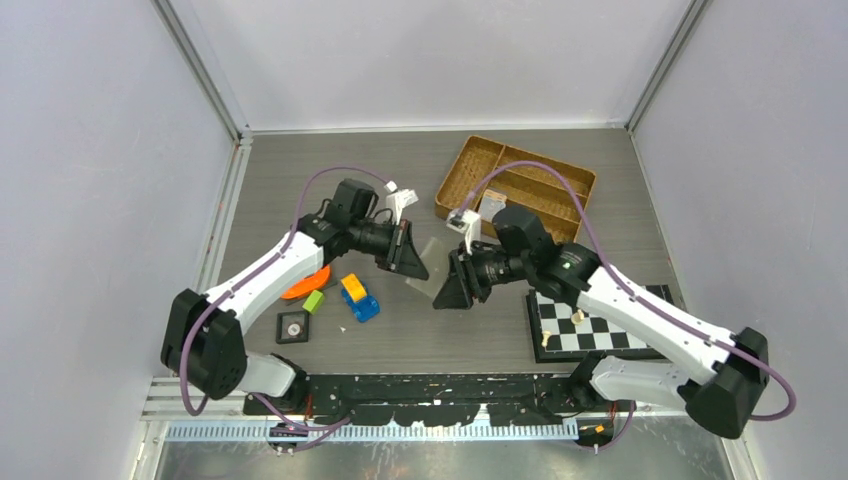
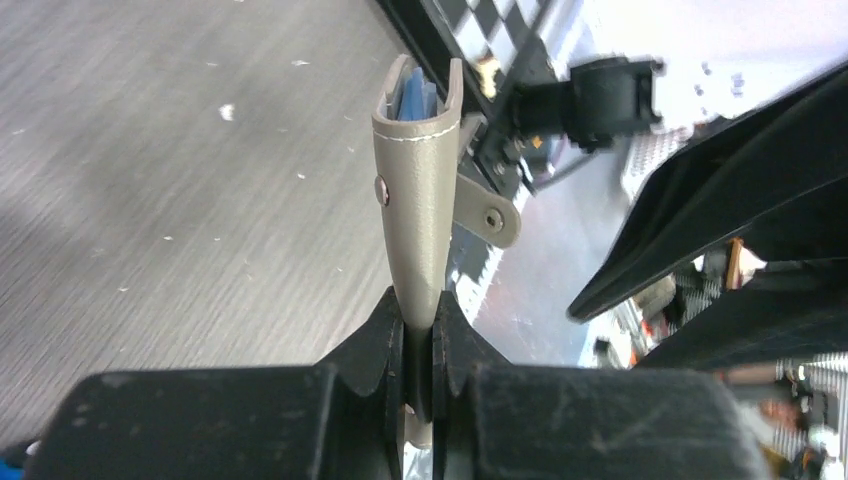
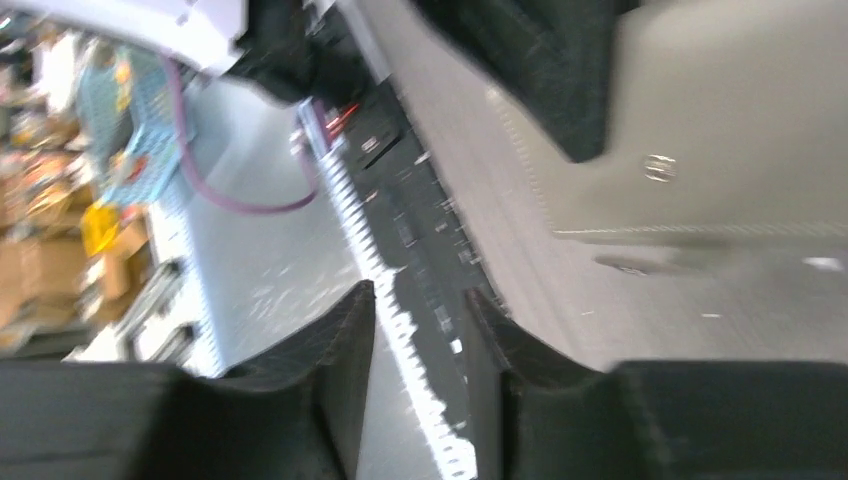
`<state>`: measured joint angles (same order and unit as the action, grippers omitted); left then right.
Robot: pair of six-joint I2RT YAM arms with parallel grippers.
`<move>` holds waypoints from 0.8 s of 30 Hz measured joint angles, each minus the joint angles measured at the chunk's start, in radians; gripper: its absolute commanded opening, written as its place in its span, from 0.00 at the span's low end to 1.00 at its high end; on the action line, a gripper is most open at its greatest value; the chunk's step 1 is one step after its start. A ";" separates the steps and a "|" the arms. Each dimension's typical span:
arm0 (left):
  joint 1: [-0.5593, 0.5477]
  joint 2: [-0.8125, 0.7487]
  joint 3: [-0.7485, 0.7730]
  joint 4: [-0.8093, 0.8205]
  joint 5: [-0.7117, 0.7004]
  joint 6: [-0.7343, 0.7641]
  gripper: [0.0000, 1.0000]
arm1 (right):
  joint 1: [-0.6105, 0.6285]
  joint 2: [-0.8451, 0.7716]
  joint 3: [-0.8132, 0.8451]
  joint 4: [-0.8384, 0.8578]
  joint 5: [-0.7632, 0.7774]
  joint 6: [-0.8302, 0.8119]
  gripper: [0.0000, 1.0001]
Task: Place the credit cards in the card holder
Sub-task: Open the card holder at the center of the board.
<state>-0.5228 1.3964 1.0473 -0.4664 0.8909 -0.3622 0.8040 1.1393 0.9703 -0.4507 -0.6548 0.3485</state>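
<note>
Since my left gripper (image 2: 420, 322) is pinched shut on one end of the card holder (image 2: 415, 200), it hangs mid-air with the blue pockets gaping outward. The right gripper (image 3: 420, 312) sits alongside, half-open and empty, I'd guess ready to feed cards.

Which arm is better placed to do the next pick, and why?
Right. The right gripper stands open and empty, while the left gripper is shut on the card holder.

One camera looks down from high on the whole counter (image 1: 420, 170). Others sit right behind the left hand (image 2: 420, 305) and right hand (image 3: 420, 295); both see the holder (image 2: 420, 200).
</note>
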 measured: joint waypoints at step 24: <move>-0.333 -0.108 -0.483 0.532 -0.734 -0.542 0.00 | 0.000 0.069 -0.306 0.240 0.576 0.450 0.59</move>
<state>-0.8558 1.2884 0.5640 0.0654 0.1566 -0.9039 0.8043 1.2087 0.6647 -0.2111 -0.0788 0.7982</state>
